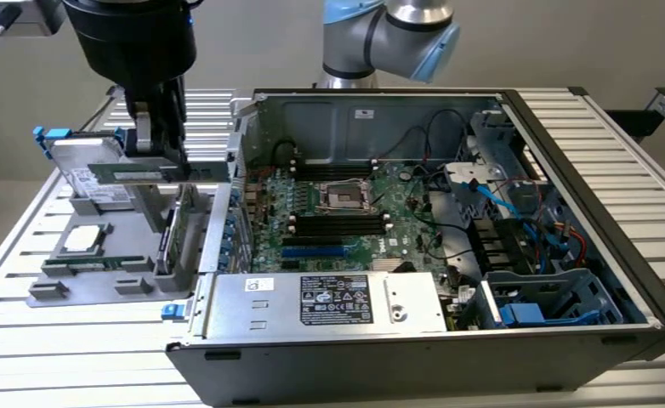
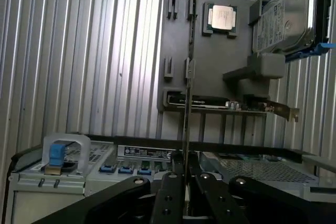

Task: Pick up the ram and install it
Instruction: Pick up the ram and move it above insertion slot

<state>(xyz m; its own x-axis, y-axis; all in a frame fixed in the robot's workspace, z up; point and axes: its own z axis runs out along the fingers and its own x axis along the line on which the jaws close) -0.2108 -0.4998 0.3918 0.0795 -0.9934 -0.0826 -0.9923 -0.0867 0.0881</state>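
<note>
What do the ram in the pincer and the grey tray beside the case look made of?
Ram: thin green board, probably circuit-board laminate, judging by its colour and thinness. Grey tray: even matte grey with blocky raised slots, likely plastic, though painted metal can't be ruled out.

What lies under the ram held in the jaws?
Under the ram: grey holder with processor, hard drive and expansion card; the ram's edge covers a thin strip of it.
</note>
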